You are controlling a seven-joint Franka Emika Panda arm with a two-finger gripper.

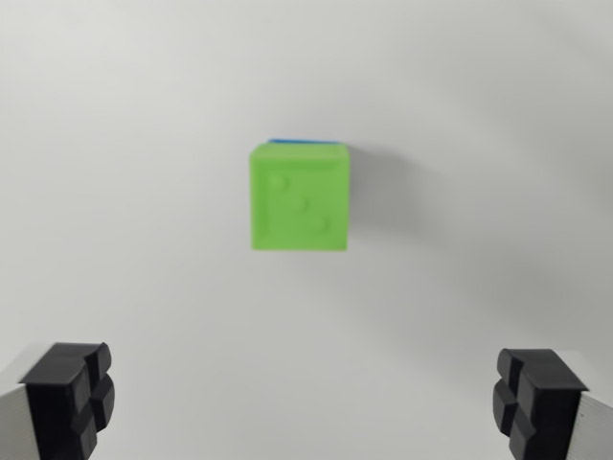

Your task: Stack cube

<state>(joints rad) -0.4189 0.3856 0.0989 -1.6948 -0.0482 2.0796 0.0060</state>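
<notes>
we see the gripper (305, 402) at the bottom of the frame, jaws wide apart, nothing between them. farther up, frame centre, green cube (300, 197) on the white table (115, 144), a blue cube (305, 142) edge peeking behind its top.

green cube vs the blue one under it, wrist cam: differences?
The green cube shows its whole top face, with three raised dots in a diagonal; the blue cube shows only a thin strip at the far edge. Green sits on top, blue beneath. The open gripper touches neither.
</notes>
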